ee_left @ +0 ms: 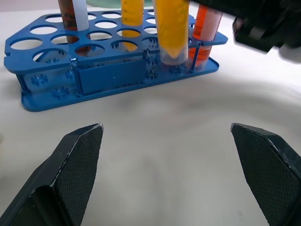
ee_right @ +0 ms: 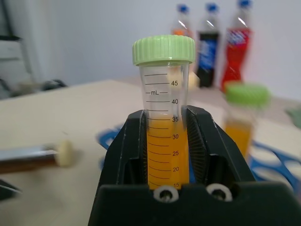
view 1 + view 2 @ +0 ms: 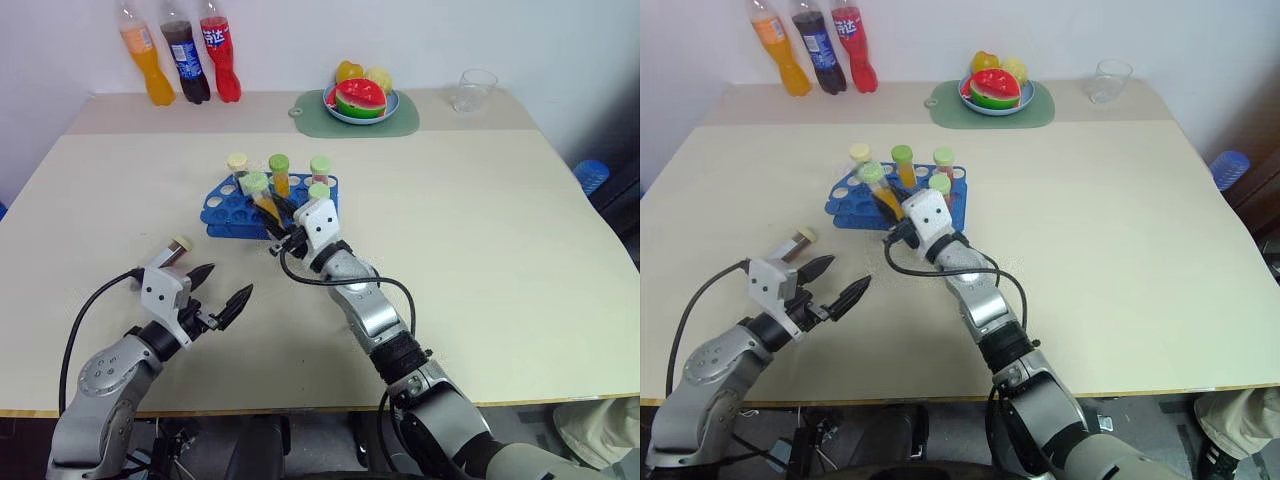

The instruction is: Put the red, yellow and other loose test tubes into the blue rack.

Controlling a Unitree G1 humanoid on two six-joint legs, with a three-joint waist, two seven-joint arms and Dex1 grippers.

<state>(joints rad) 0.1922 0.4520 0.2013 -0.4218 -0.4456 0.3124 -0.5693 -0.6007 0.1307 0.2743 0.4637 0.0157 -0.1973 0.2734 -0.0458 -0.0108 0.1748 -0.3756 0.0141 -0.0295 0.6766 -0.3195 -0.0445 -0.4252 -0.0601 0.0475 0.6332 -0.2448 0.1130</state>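
The blue rack [image 3: 228, 210] stands mid-table with four capped tubes upright in it: a cream-capped one [image 3: 237, 163], an orange one, a red one and a green-capped one beside my right gripper. My right gripper [image 3: 278, 218] is shut on a yellow tube with a green cap [image 2: 167, 117], held tilted over the rack's near row [image 1: 171, 33]; whether its tip sits in a hole I cannot tell. A loose brown tube with a cream cap [image 3: 178, 247] lies on the table just behind my left wrist. My left gripper [image 3: 225, 290] is open and holds nothing, short of the rack [image 1: 113, 75].
Three soda bottles [image 3: 182, 55] stand at the far left edge. A fruit plate [image 3: 360, 100] on a green mat and a clear glass [image 3: 474, 90] sit at the back. Bare tabletop lies to the right of the rack.
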